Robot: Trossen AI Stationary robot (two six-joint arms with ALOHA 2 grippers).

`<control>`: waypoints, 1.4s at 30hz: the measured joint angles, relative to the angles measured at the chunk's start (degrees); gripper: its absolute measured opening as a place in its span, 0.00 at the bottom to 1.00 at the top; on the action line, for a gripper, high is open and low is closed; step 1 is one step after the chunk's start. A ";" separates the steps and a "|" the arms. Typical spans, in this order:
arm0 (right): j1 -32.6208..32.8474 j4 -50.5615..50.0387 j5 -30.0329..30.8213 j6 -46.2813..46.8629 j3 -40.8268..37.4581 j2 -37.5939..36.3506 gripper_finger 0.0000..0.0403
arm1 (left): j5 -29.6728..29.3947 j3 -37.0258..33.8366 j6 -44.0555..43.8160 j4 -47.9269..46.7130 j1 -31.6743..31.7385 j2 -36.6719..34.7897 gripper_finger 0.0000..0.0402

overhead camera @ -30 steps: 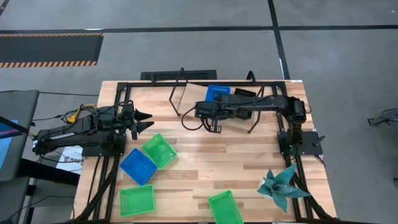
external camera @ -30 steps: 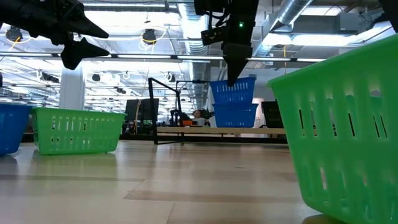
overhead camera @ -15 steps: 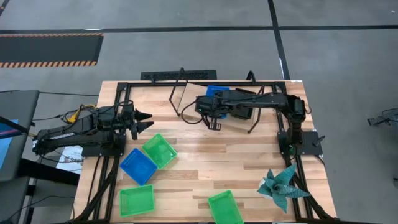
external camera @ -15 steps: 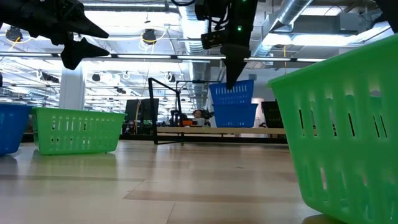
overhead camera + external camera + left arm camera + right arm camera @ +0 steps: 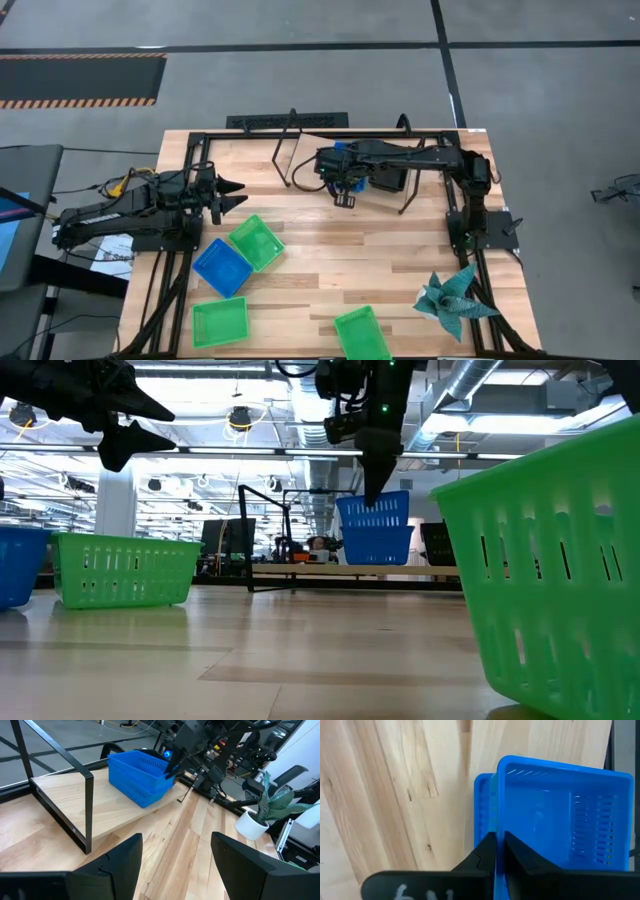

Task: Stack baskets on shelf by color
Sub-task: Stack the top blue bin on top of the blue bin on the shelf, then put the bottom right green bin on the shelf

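Two blue baskets sit nested on the wooden shelf (image 5: 60,795) at the table's far side. My right gripper (image 5: 496,837) comes down on the upper blue basket (image 5: 375,510) and is shut on it. The lower blue basket (image 5: 380,547) rests flat on the shelf board. The high view shows the right arm (image 5: 400,160) covering most of both. My left gripper (image 5: 235,195) hangs open over the table's left side, away from every basket. My right gripper pinches one wall of the upper blue basket at its rim (image 5: 496,822), one finger inside the basket and one outside. The fingers point steeply down from above. The basket sits slightly tilted, its bottom inside the lower blue basket.
On the near left of the table lie a green basket (image 5: 257,242), a blue basket (image 5: 221,267) and another green basket (image 5: 219,322). A third green basket (image 5: 362,332) is at the near edge. A teal paper plant (image 5: 452,297) stands near right.
My right gripper has barely moved. The upper blue basket has sunk slightly onto the lower one.
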 joint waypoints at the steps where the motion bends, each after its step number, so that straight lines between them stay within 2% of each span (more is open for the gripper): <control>1: -0.18 -0.01 -0.04 0.33 0.00 0.00 0.11 | 0.00 0.00 0.01 0.00 0.00 0.00 0.57; 20: -2.19 -0.27 -0.37 -0.41 -0.02 -0.52 0.32 | 0.01 0.00 0.00 -0.82 0.00 -0.02 0.57; 26: -2.19 -0.34 -0.37 -0.41 -0.02 -0.60 0.44 | 0.01 0.00 -0.02 -0.81 0.01 -0.02 0.57; 30: -2.16 0.03 -0.42 -0.36 -0.02 -3.23 0.49 | 0.01 0.00 -0.04 -0.83 0.02 -0.02 0.57; 34: -1.59 1.22 -0.84 0.73 -0.04 -5.41 0.49 | 0.00 0.00 -0.04 -0.83 0.02 -0.02 0.57; 37: -0.33 3.43 -5.76 1.10 0.00 -6.76 0.46 | 0.00 0.00 -0.06 -0.82 0.00 -0.02 0.57; 39: 0.91 5.79 -10.11 1.14 0.00 -6.63 0.43 | 0.00 0.00 0.02 -0.83 0.02 -0.02 0.57; 42: 3.25 7.52 -11.96 0.23 0.00 -4.87 0.33 | 0.00 0.00 0.04 -0.83 0.01 -0.02 0.57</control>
